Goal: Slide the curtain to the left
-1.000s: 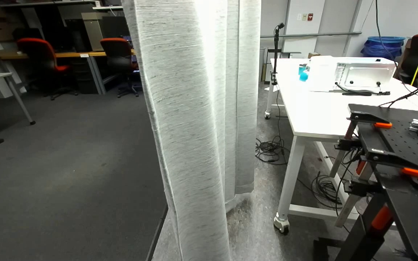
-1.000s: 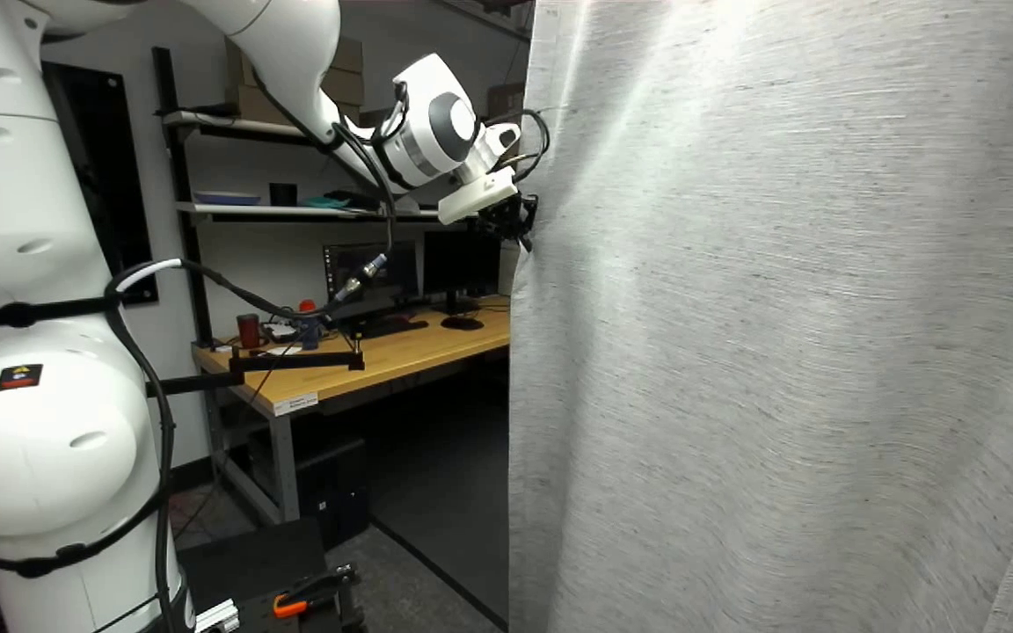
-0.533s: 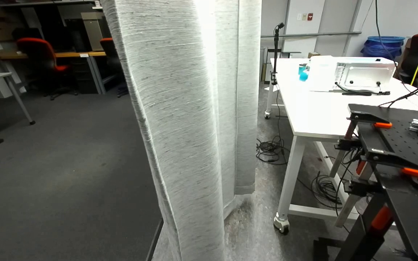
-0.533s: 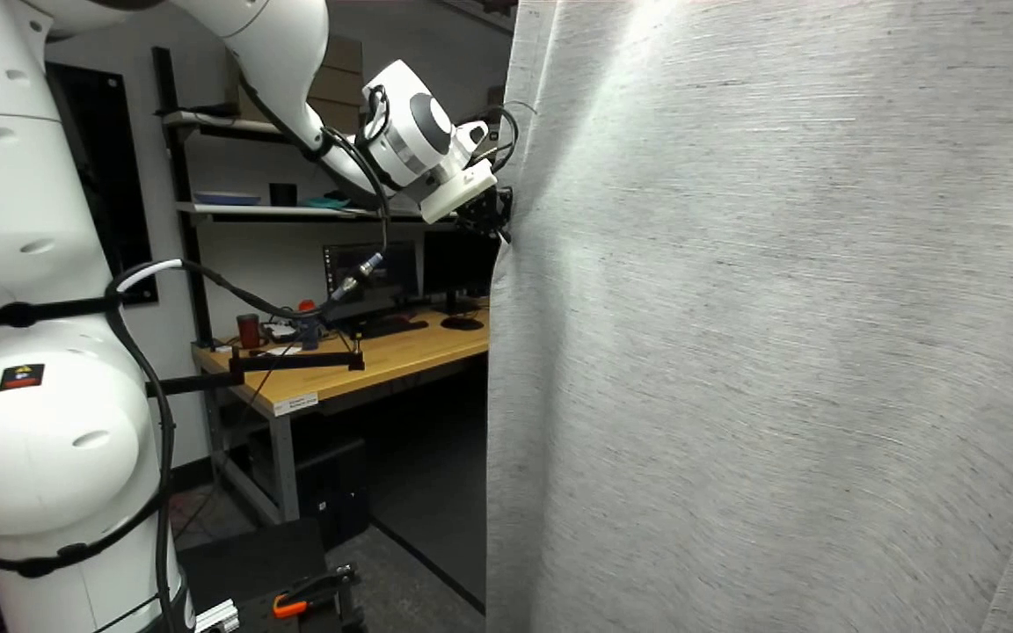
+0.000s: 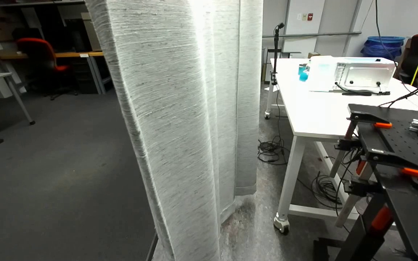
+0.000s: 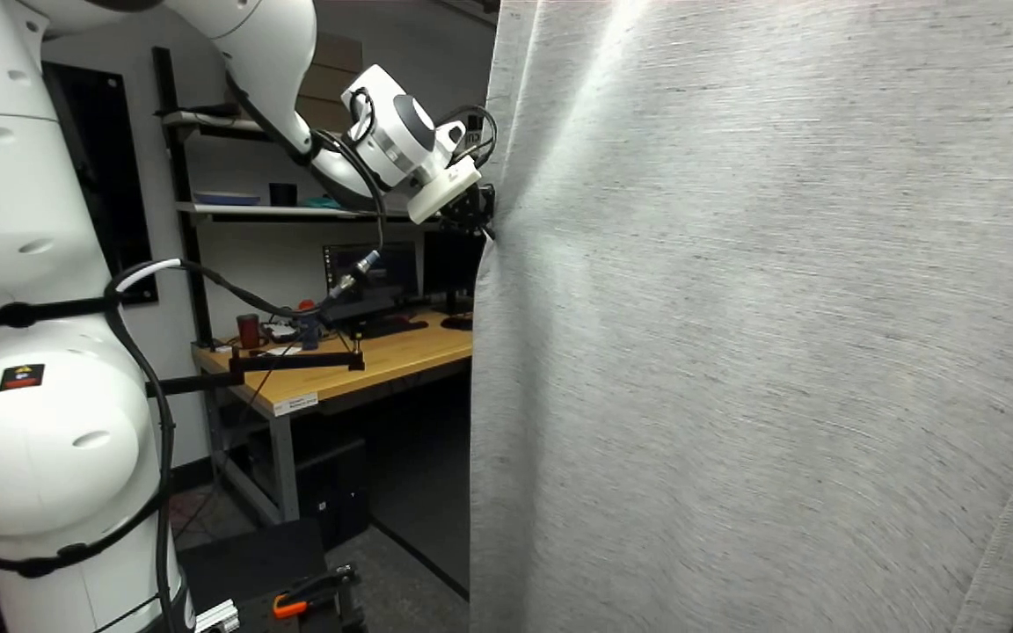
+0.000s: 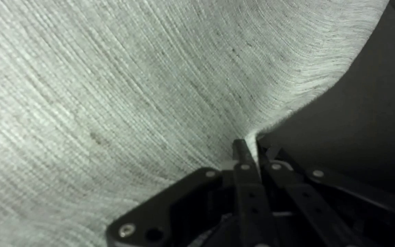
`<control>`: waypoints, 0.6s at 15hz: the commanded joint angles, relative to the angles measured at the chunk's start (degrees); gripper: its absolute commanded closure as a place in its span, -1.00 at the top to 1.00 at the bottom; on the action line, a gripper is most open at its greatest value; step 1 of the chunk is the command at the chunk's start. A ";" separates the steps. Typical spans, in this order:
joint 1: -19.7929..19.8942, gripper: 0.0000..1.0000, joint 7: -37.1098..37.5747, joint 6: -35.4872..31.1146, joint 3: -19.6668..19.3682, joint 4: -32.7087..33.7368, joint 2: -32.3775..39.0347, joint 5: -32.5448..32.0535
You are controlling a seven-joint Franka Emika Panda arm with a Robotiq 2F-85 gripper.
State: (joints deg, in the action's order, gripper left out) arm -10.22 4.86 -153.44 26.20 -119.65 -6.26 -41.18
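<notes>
The pale grey curtain [image 5: 172, 108] hangs from above with vertical folds in both exterior views. It fills most of the right side of an exterior view [image 6: 753, 352]. My gripper [image 6: 488, 230] is at the curtain's left free edge, in the upper part of that view. In the wrist view, the two dark fingers [image 7: 252, 145] are shut on a thin pinched fold of the curtain [image 7: 132, 85]. The fabric stretches away from the fingertips on the left and upward. The gripper is not visible in the exterior view with the white table.
A wooden desk [image 6: 383, 360] with monitors stands behind the arm, with shelves [image 6: 295, 211] above. A white table [image 5: 314, 108] and a black table with orange clamps [image 5: 408, 203] stand right of the curtain. An orange chair [image 5: 42, 54] and dark carpet [image 5: 74, 174] lie left.
My gripper has moved left, pulling the curtain's edge with it in both exterior views. The curtain now covers more of the desk, and a second orange chair is hidden behind it.
</notes>
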 commanded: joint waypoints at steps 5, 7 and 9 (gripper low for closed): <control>-1.82 -0.99 2.44 1.92 4.84 -4.40 3.87 -1.11; -1.52 -0.99 3.85 1.44 6.26 -4.37 4.15 -2.72; -1.20 -0.99 5.10 0.73 7.02 -4.33 4.23 -5.07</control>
State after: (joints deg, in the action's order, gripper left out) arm -10.39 6.17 -152.74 30.70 -121.30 -6.44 -43.20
